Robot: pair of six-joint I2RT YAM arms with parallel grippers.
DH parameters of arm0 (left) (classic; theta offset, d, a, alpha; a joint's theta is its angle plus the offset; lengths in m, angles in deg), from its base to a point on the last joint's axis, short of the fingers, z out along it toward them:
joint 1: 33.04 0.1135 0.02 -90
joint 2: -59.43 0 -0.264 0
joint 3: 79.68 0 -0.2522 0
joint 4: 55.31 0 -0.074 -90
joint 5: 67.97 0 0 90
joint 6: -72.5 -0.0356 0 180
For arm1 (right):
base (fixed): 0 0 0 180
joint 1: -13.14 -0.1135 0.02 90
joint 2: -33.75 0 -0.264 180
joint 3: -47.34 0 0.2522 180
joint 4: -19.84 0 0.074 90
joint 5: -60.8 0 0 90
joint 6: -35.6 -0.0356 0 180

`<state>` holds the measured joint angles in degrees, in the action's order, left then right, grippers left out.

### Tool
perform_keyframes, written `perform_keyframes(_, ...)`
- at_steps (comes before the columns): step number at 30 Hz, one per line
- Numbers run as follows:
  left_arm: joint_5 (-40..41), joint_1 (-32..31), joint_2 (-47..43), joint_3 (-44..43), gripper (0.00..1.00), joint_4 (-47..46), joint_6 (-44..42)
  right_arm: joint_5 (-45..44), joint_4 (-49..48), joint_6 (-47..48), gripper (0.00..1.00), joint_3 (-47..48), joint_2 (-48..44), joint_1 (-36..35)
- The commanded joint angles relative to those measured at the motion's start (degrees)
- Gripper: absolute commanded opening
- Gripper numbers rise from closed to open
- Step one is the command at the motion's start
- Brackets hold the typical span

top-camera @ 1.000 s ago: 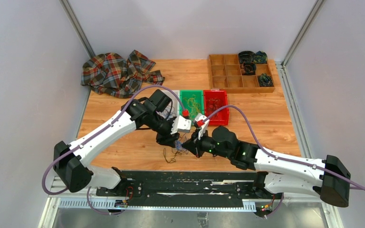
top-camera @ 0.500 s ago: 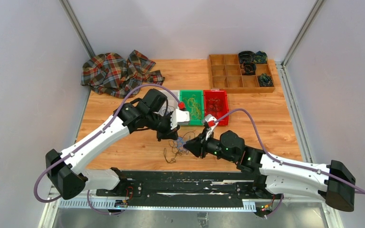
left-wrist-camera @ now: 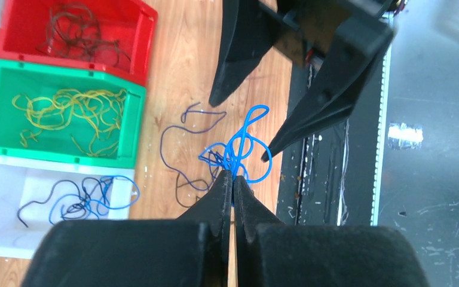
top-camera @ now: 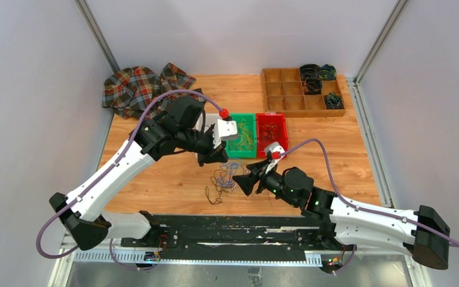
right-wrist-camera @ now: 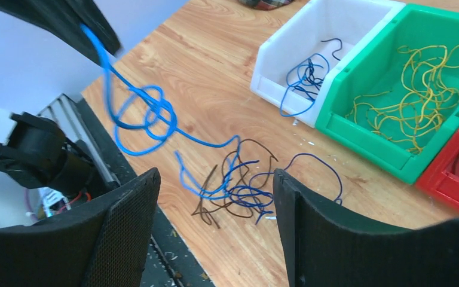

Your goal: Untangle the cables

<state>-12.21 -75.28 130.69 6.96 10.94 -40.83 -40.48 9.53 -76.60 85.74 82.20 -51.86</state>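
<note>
No legible text, labels, brand marks, numbers or signs are visible on any surface in these views.

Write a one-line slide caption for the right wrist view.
Open right gripper facing a blue cable that the shut left gripper holds up above the tangle on the table.

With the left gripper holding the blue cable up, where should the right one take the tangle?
Probably pinch the tangle at its dense middle on the table, from above. The blue cable rises from there to the left gripper, and the open right gripper faces it.
</note>
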Motion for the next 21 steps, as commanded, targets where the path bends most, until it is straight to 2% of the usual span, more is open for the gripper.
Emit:
perform_keyframes(1,-2.2,-0.3,0.7,-5.5,0.01,2.6,1.2,-3.6,-4.0,4.9,0.69,3.2,3.6,-0.8)
perform_keyframes(9,-4.4,-0.3,1.4,-16.7,0.01,5.6,2.7,-5.9,-10.4,8.6,0.68,7.1,12.8,-0.8)
perform_keyframes(14,-5.6,-0.3,1.7,-23.6,0.00,6.2,5.2,-4.3,-14.2,8.9,0.66,6.5,15.6,-0.8)
perform_keyframes(21,-5.7,-0.3,2.7,-31.6,0.00,6.0,6.9,-1.4,-15.0,7.8,0.59,5.3,18.7,-0.8)
